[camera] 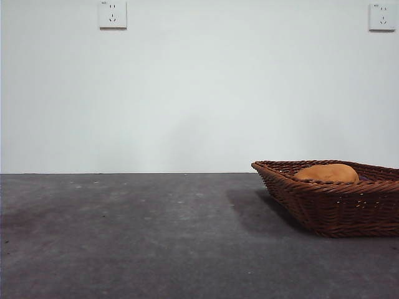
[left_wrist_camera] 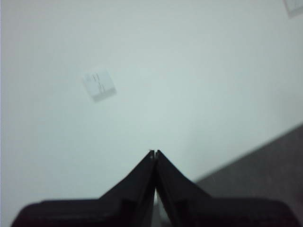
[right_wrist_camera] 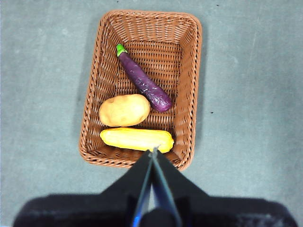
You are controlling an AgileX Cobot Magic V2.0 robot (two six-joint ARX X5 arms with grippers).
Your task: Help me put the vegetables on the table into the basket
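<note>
Right now, from my right wrist camera, I look straight down into the basket point(right_wrist_camera: 142, 90), which sits on the dark grey surface point(right_wrist_camera: 251, 94). All three vegetables lie inside it. The eggplant point(right_wrist_camera: 143, 81) stretches diagonally across the woven floor, its green stem pointing toward the far end wall and its rounded purple end close to the potato point(right_wrist_camera: 124, 110). The potato rests just beside one long wall of the basket, and the long yellow piece point(right_wrist_camera: 137, 139) lies crosswise right next to it, along the end wall nearest my right hand point(right_wrist_camera: 154, 152). I can't tell whether the potato and the yellow piece actually touch. My right hand hovers above that near rim, its two black jaws pressed together at the tips and holding nothing.

On my front camera, the basket point(camera: 330, 199) stands at the right edge, partly cut off by the frame, and only the top of the potato point(camera: 326, 173) shows over the braided rim. Neither arm appears in this view. Two white wall sockets point(camera: 113, 14) sit high on the pale wall behind.

My left wrist camera shows the left hand point(left_wrist_camera: 155, 153) raised well away from the basket, facing the wall, with a blurred socket point(left_wrist_camera: 99, 85) ahead. Its jaws are closed tip to tip, empty.
</note>
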